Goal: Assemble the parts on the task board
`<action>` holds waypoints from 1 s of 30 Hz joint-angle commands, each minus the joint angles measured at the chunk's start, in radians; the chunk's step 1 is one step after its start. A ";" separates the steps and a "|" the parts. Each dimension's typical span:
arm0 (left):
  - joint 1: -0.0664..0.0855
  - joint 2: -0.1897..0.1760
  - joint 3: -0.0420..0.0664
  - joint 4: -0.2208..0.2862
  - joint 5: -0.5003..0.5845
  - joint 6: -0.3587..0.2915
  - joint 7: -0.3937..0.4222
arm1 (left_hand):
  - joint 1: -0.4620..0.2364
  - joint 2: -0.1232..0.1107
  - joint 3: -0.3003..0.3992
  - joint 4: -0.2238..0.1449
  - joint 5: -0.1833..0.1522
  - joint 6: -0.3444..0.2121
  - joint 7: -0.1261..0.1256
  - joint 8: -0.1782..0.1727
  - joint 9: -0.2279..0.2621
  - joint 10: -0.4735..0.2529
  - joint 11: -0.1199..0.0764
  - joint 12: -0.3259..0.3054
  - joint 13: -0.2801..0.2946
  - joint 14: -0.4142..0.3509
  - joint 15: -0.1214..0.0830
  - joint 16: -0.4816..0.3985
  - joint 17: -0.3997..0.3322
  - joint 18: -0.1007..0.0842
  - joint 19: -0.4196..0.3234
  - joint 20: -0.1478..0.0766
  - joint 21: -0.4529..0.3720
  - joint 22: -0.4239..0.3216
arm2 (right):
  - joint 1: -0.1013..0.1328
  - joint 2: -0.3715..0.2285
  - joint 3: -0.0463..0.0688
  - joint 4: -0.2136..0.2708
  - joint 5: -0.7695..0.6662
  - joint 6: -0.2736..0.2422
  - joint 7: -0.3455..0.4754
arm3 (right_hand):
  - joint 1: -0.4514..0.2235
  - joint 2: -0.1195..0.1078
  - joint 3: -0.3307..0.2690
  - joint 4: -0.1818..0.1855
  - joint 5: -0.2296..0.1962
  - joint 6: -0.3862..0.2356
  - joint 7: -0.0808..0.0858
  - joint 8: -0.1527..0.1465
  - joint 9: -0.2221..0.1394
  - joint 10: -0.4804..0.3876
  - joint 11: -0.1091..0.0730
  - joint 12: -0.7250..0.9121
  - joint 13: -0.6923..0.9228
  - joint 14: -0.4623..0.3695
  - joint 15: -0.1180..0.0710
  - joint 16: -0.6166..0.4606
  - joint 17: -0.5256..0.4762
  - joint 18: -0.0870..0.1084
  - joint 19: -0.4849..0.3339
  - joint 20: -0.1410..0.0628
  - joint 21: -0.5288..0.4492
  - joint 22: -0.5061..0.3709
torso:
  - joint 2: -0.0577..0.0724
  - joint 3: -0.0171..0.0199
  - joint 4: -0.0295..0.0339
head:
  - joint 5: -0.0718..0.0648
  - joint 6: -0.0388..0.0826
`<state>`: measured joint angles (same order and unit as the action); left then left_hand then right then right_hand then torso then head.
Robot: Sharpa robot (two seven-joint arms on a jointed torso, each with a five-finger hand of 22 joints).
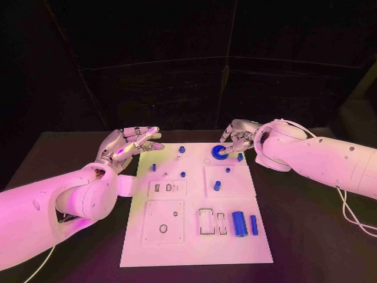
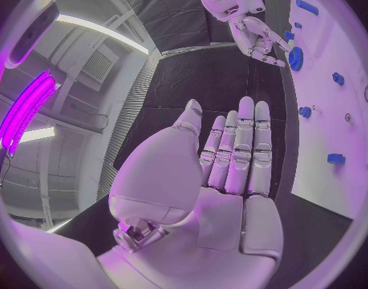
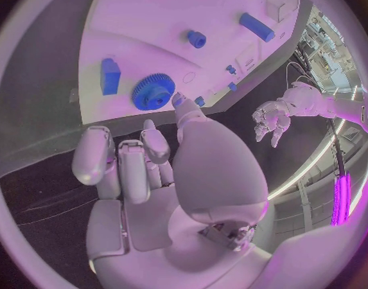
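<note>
Blue gear (image 1: 217, 150) on the task board (image 1: 197, 247) far edge, just beside right hand (image 1: 240, 135) fingertips (image 3: 177, 100), loosely curled, empty. Left hand (image 1: 129, 144) spread, holding nothing.

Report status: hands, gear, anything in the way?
Both hands open: left hand, right hand beside the gear. Gear sits on board, unheld. Nothing in the way.

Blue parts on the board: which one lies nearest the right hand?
The toothed gear at the board's far edge, right beside the right hand; the others are plain pegs and cylinders.
</note>
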<state>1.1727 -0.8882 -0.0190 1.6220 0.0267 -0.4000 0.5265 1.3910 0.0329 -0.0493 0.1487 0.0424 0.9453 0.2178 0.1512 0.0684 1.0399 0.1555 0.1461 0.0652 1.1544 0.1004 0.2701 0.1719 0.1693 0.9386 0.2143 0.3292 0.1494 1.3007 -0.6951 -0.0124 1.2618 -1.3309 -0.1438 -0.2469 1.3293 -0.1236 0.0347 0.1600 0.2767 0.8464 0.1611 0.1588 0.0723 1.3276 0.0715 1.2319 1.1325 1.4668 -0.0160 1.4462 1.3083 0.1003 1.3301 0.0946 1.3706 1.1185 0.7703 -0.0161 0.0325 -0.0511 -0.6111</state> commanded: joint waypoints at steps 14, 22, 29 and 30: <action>0.001 0.002 0.001 -0.003 0.003 0.010 0.005 | 0.000 0.010 0.001 -0.005 0.005 -0.001 0.005 -0.006 -0.001 0.003 0.007 -0.006 -0.001 0.004 0.005 -0.006 0.002 0.013 0.006 0.002 -0.004 -0.002 | 0.002 0.017 0.001 -0.007 -0.056 0.070 -0.005 | 0.046 0.017 -0.006 -0.006 0.017 0.007 -0.004 0.027 0.002 0.036 -0.003 0.058 0.069 0.062 0.008 0.020 0.030 -0.015 0.011 0.005 0.022 0.030 | 0.000 -0.0006 -0.0011 | 0.000 -0.005; 0.001 0.003 0.001 -0.005 0.003 0.010 0.004 | 0.000 0.010 0.001 -0.005 0.005 -0.001 0.005 -0.006 -0.001 0.003 0.007 -0.006 -0.001 0.004 0.005 -0.006 0.002 0.013 0.006 0.002 -0.004 -0.002 | 0.002 0.031 0.001 -0.020 -0.082 0.084 -0.011 | 0.062 0.040 0.003 -0.016 0.027 0.023 -0.007 0.042 0.003 0.053 -0.006 0.088 0.106 0.064 0.006 0.028 0.045 -0.018 0.019 0.004 0.033 0.048 | 0.000 -0.0011 0.0002 | -0.002 -0.007; 0.001 0.003 0.001 -0.006 0.003 0.010 0.004 | 0.000 0.010 0.001 -0.005 0.005 -0.001 0.005 -0.006 -0.001 0.003 0.007 -0.006 -0.001 0.004 0.005 -0.006 0.002 0.013 0.006 0.002 -0.004 -0.002 | 0.001 0.036 0.001 -0.031 -0.108 0.098 -0.020 | 0.072 0.045 0.009 -0.024 0.025 0.029 -0.008 0.048 0.003 0.059 -0.007 0.097 0.119 0.065 0.005 0.032 0.053 -0.020 0.024 0.003 0.038 0.058 | 0.000 -0.0006 -0.0003 | -0.001 -0.011; 0.001 0.003 0.001 -0.006 0.003 0.010 0.004 | 0.000 0.010 0.001 -0.005 0.005 -0.001 0.005 -0.006 -0.001 0.003 0.007 -0.006 -0.001 0.004 0.005 -0.006 0.002 0.013 0.006 0.002 -0.004 -0.002 | 0.001 0.036 0.001 -0.031 -0.111 0.099 -0.020 | 0.073 0.045 0.010 -0.026 0.023 0.030 -0.008 0.048 0.002 0.058 -0.007 0.097 0.119 0.065 0.005 0.032 0.053 -0.020 0.024 0.003 0.039 0.059 | 0.000 -0.0005 -0.0004 | -0.001 -0.011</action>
<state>1.1726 -0.8858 -0.0190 1.6155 0.0291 -0.4001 0.5254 1.3910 0.0329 -0.0493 0.1488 0.0424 0.9453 0.2178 0.1513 0.0687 1.0399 0.1555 0.1462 0.0653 1.1543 0.1005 0.2701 0.1725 0.1693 0.9386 0.2144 0.3293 0.1486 1.3021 -0.6595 -0.0106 1.2327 -1.4098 -0.0701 -0.2569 1.3951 -0.0785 0.0446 0.1391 0.3001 0.8709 0.1533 0.2003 0.0742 1.3777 0.0642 1.3272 1.2506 1.4668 -0.0161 1.4743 1.3080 0.1006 1.3475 0.0981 1.4051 1.1771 0.7702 -0.0169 0.0319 -0.0529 -0.6212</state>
